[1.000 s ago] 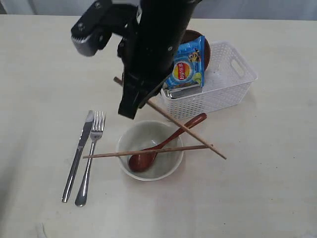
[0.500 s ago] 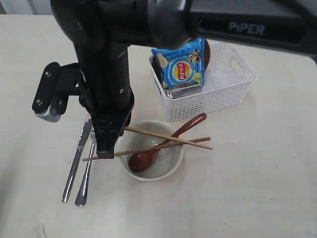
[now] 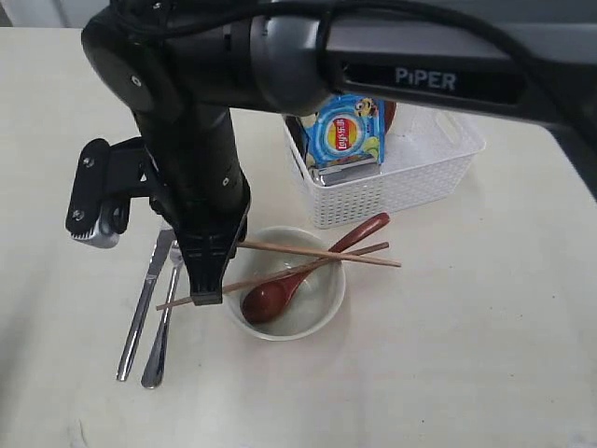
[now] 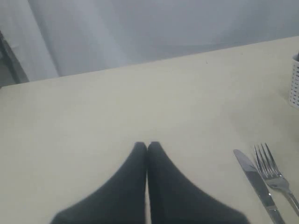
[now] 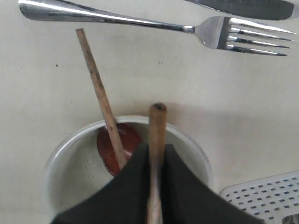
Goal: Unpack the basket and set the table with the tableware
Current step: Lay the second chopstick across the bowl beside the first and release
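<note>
My right gripper point(image 3: 207, 291) point(image 5: 156, 148) is shut on one wooden chopstick point(image 3: 322, 253) point(image 5: 157, 135) just above the left rim of the off-white bowl point(image 3: 322, 313) point(image 5: 56, 154). The held stick stretches across the bowl towards the basket. A second chopstick point(image 3: 173, 301) point(image 5: 96, 79) lies loose across the bowl, on the reddish-brown spoon point(image 3: 270, 301) point(image 5: 108, 150). Knife point(image 3: 145, 303) point(image 4: 254, 179) and fork point(image 3: 160, 336) point(image 5: 140, 21) lie left of the bowl. The white basket point(image 3: 410, 182) holds a brown plate point(image 3: 390, 110) and steel cup point(image 3: 343, 174). My left gripper point(image 4: 147, 145) is shut and empty over bare table point(image 4: 140, 93).
A blue chip bag point(image 3: 347, 131) stands in the basket's left end. My right arm's dark body point(image 3: 196, 159) crosses from the upper right and hides the table behind the bowl. The basket's corner point(image 5: 261, 196) shows beside the bowl in the right wrist view.
My right arm has swung from the basket to the bowl's left side, carrying the chopstick. The stick has come down from a steep slant to nearly level over the bowl.
</note>
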Motion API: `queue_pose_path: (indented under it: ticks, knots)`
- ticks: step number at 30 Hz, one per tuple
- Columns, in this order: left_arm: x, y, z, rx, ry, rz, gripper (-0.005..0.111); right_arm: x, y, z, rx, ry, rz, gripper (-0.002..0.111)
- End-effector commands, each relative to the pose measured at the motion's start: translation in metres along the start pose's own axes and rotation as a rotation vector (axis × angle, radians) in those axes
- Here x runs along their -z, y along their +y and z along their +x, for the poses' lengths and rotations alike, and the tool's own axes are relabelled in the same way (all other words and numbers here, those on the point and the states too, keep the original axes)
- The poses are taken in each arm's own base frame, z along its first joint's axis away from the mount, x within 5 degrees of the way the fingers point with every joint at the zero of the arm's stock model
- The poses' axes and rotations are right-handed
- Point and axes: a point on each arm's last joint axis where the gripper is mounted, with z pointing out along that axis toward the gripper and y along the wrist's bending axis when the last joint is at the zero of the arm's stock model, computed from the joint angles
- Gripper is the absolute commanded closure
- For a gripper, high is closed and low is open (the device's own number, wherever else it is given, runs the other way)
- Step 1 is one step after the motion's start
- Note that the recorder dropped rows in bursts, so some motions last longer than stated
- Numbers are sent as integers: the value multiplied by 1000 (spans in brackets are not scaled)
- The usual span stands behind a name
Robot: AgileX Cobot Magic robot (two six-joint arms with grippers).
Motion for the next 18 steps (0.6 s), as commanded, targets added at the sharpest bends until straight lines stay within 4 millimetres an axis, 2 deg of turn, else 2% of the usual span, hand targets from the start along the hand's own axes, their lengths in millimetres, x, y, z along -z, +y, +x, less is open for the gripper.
queue_pose_path:
  ticks: [1, 9, 18]
  knots:
    - [0, 0, 1, 2, -2, 1, 107, 20, 9, -4, 43, -22, 43, 109]
    - [0, 0, 1, 2, -2, 1, 107, 27, 15, -9, 189, 78, 217, 109]
    - [0, 0, 1, 10, -2, 3, 107, 19, 22, -15, 184, 61, 162, 109]
